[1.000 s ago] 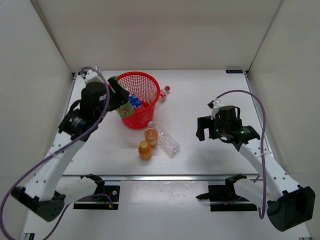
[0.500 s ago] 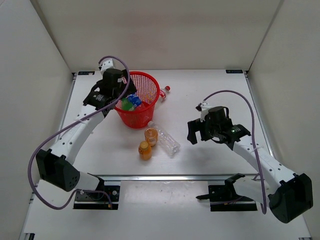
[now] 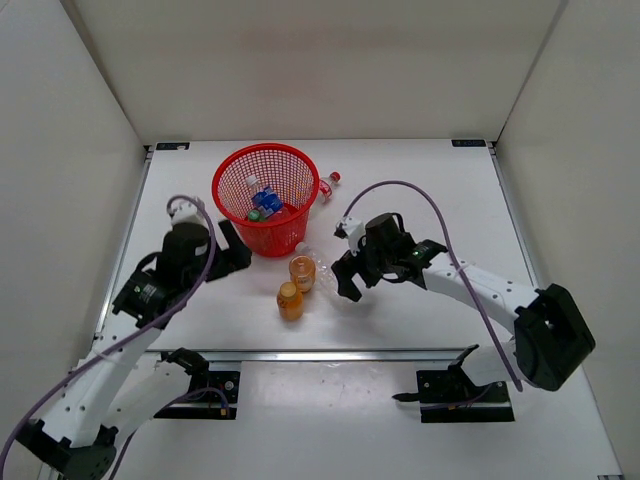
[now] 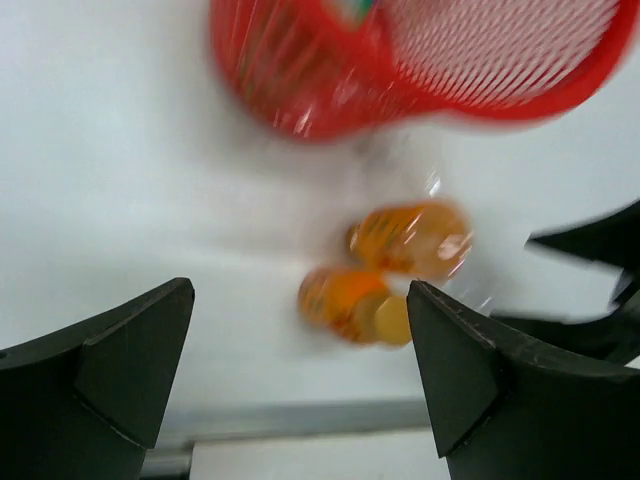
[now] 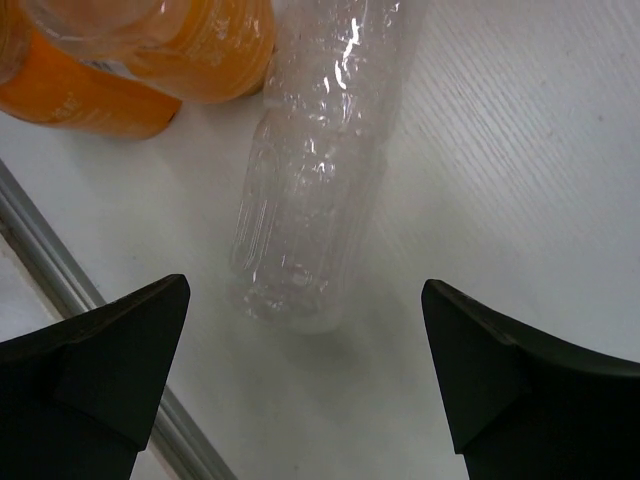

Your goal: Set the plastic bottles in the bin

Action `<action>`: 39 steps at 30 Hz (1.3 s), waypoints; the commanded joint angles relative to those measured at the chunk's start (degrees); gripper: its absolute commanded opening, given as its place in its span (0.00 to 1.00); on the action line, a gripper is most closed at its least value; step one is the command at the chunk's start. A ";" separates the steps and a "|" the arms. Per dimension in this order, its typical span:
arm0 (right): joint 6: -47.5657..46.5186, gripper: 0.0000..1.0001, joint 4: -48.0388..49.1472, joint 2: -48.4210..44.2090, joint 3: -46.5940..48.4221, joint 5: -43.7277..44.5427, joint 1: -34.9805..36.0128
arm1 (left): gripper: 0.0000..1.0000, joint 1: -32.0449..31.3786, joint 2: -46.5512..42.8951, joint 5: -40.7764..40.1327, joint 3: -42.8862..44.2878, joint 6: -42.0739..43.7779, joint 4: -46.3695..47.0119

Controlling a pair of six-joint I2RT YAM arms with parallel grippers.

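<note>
The red mesh bin [image 3: 266, 190] stands at the back left and holds a green bottle [image 3: 256, 213] and a blue-labelled one [image 3: 268, 199]. A red-capped bottle [image 3: 328, 184] lies behind it on the right. Two stubby orange bottles [image 3: 302, 272] [image 3: 290, 301] stand in front of it, with a plain clear bottle [image 5: 310, 200] lying beside them. My right gripper [image 3: 343, 278] [image 5: 305, 380] hangs open just above that clear bottle's near end. My left gripper [image 3: 238, 258] [image 4: 300, 370] is open and empty, left of the orange bottles [image 4: 415, 240] and below the bin [image 4: 420, 60].
A metal rail [image 5: 60, 290] [image 4: 280, 420] runs along the table's near edge, close to the bottles. White walls enclose the table on three sides. Both arms' cables loop above the table.
The green bottle has left my left gripper and lies in the bin; that arm has pulled back toward the near left. My right arm has swung left over the clear bottle.
</note>
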 commanded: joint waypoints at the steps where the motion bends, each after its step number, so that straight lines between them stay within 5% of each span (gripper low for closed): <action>1: -2.88 0.99 6.49 4.24 2.75 -1.73 0.79 | 0.99 0.45 -6.07 8.59 -9.94 -5.85 -8.41; 10: 0.10 0.90 14.83 13.66 2.67 -4.89 0.44 | 0.99 1.16 -12.86 7.73 -12.61 -9.46 -12.11; 18: 5.30 0.56 19.05 9.12 -5.84 -3.30 -3.86 | 0.98 1.25 -11.64 8.00 -12.52 -8.32 -11.67; 20: 5.39 0.54 18.63 5.07 -8.22 -4.88 -7.19 | 0.98 0.98 -11.02 7.65 -12.17 -7.53 -11.49; 22: 5.39 0.41 17.40 1.91 -9.55 -3.15 -8.17 | 0.99 1.33 -10.23 7.65 -12.34 -6.91 -10.79; 25: 5.39 0.06 14.15 -3.80 -10.17 0.29 -10.02 | 0.99 1.78 -9.96 8.17 -12.95 -6.47 -9.13; 32: 7.49 0.03 5.53 -13.58 3.42 -2.08 -17.22 | 0.98 2.12 -8.29 10.28 -14.27 -5.42 -4.99; 39: 6.01 0.04 7.88 -0.87 25.24 -9.27 -10.39 | 0.99 2.13 -9.25 10.63 -15.06 -4.63 -3.93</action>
